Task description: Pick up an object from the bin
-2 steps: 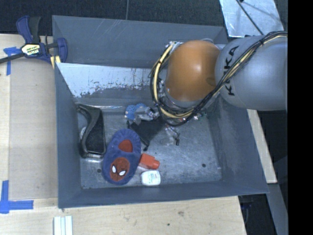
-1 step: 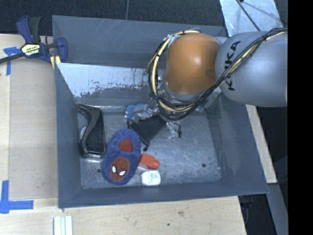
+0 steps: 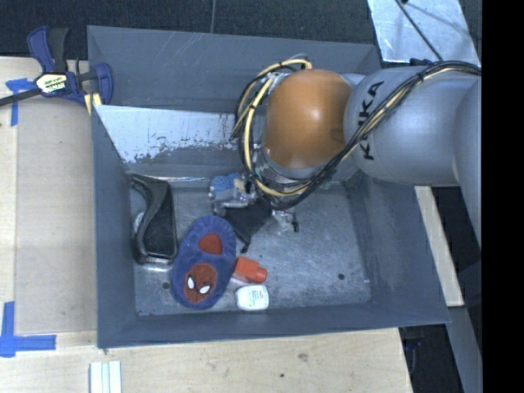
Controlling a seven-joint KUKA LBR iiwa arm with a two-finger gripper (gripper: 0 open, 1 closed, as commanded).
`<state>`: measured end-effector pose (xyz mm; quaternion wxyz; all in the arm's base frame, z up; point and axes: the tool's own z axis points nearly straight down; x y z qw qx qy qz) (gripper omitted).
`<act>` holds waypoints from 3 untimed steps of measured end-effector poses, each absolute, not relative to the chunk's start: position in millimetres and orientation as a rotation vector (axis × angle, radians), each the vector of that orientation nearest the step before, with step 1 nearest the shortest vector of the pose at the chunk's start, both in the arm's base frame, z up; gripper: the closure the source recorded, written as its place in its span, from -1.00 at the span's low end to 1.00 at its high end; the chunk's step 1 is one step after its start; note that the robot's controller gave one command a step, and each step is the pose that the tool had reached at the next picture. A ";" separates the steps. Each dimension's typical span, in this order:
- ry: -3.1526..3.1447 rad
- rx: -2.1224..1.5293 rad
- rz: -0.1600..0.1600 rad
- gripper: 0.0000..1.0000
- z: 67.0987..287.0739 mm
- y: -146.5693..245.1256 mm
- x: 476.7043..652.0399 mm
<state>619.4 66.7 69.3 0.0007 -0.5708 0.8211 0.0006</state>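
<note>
My hand [image 3: 266, 214] hangs low near the middle of the bin [image 3: 336, 248], tucked under my own orange wrist cover [image 3: 303, 121], and I cannot tell whether it is wide or narrow. That cover and its cables [image 3: 246, 113] are my worry. They hide what lies right beneath me, so I could close on bare bin floor or catch two things at once. Nearest me is the blue slipper [image 3: 203, 262], just toward the view's left and the front wall, with a small blue-grey thing [image 3: 223, 188] close by at the back. The slipper looks soft and rounded, with a red spider-mask face at its toe and a red patch above it. I judge it would fold or slide out of a shallow pinch on its edge. An orange piece [image 3: 250, 269] and a white round thing [image 3: 252, 298] lie right beside it and might get dragged along.
</note>
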 end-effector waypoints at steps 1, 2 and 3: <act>2.583 -1.786 0.001 -1.00 69.9 66.3 620.1; 2.582 -1.786 0.001 1.00 70.6 66.6 620.4; 2.579 -1.777 -0.006 1.00 134.2 66.7 623.0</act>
